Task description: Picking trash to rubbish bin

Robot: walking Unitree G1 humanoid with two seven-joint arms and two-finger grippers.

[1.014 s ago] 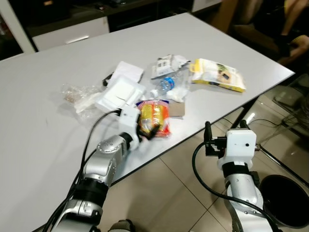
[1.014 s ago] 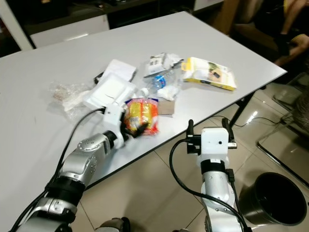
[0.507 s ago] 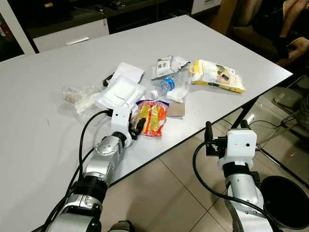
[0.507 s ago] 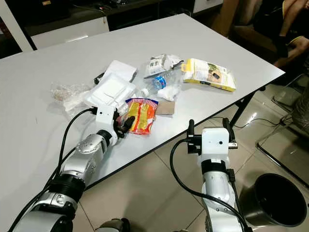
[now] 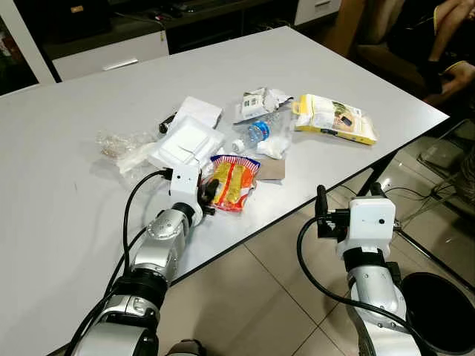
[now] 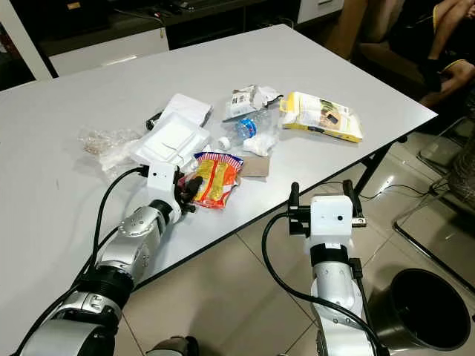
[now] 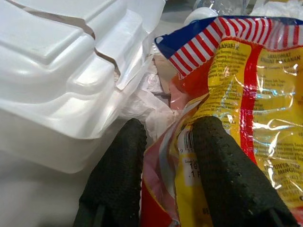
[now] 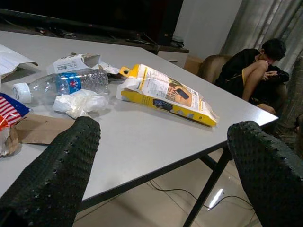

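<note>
Left arm extended forward over the counter (image 5: 59, 148); left claw (image 7: 165, 142) partly open at the snack packet (image 5: 234, 182), fingers apart around its edge. Right arm raised off the counter edge; right claw (image 8: 165, 156) spread wide, apparently holding nothing.

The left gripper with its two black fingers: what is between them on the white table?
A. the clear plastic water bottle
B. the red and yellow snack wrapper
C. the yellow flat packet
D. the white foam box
B: the left gripper has its fingers apart around the edge of the red and yellow snack wrapper, right beside the white foam box.
</note>
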